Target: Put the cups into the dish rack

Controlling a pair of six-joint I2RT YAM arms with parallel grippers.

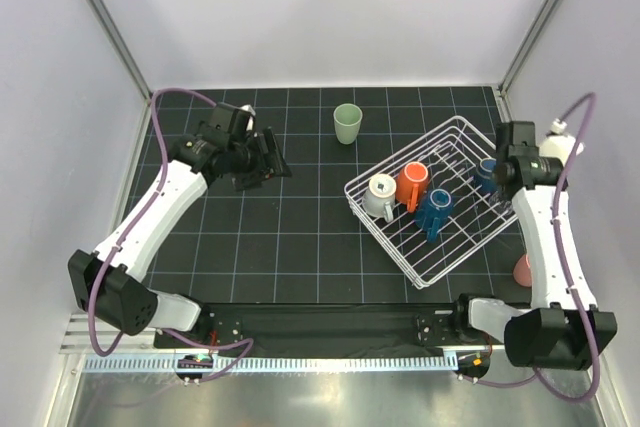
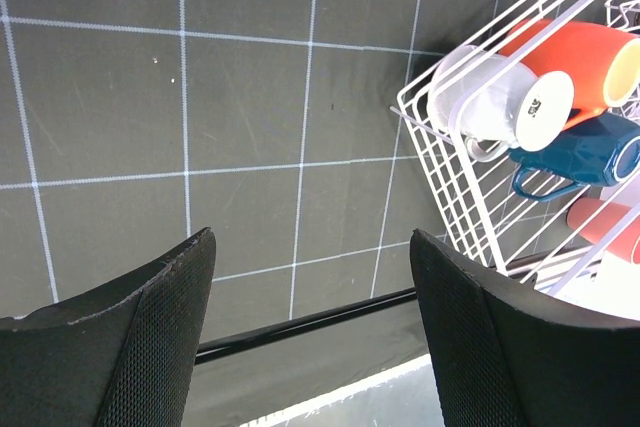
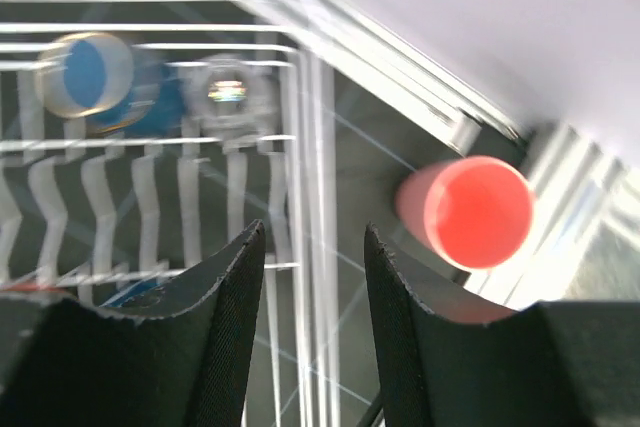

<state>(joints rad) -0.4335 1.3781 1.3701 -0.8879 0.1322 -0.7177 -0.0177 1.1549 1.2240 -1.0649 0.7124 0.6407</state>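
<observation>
The white wire dish rack (image 1: 455, 247) stands right of centre and holds a white mug (image 1: 380, 197), an orange mug (image 1: 412, 185), a blue mug (image 1: 435, 212) and a navy cup (image 1: 487, 175). A pale green tumbler (image 1: 347, 124) stands on the mat behind it. A pink cup (image 1: 522, 269) lies beside the rack's right side. My left gripper (image 1: 268, 162) is open and empty over the mat, left of the rack (image 2: 450, 187). My right gripper (image 1: 498, 187) is open and empty above the rack's right rim (image 3: 305, 147), with the pink cup (image 3: 470, 209) in front of it. A blue mug (image 3: 90, 77) and a clear glass (image 3: 228, 92) show blurred inside the rack.
The black gridded mat (image 1: 290, 237) covers the table. Grey walls close in the back and sides. In the left wrist view the white mug (image 2: 495, 107), orange mug (image 2: 575, 57) and blue mug (image 2: 585, 152) lie together.
</observation>
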